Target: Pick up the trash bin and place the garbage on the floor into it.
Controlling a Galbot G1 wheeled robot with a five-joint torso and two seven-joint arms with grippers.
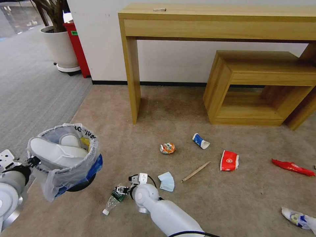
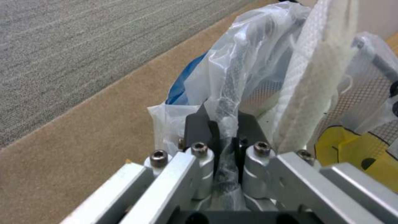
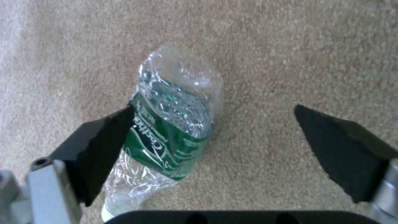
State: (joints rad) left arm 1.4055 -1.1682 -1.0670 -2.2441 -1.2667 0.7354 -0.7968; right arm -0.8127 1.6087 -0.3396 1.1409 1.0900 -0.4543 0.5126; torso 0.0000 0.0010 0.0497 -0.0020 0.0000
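The trash bin [image 1: 70,161] hangs at the left, lined with a clear bag, my left gripper [image 1: 33,161] shut on its rim; the bag [image 2: 232,102] is pinched between the pads. Two white slippers [image 1: 56,153] and a yellow wrapper [image 2: 356,152] lie inside. My right gripper [image 1: 124,189] is low over the carpet, open, straddling a crushed clear bottle [image 3: 170,130] with a green label, which lies against one pad [image 3: 104,146]. On the floor lie a blue mask [image 1: 167,181], crushed can [image 1: 167,148], wooden stick [image 1: 195,171], blue-white cup [image 1: 200,141], red cup [image 1: 229,161] and red wrapper [image 1: 292,167].
A wooden console table [image 1: 210,19] and a lower wooden bench [image 1: 263,89] stand against the wall ahead. A white planter [image 1: 61,46] and red object [image 1: 78,46] sit at the far left. Another crumpled wrapper [image 1: 298,217] lies at the right, near the front. Grey carpet borders the tan carpet on the left.
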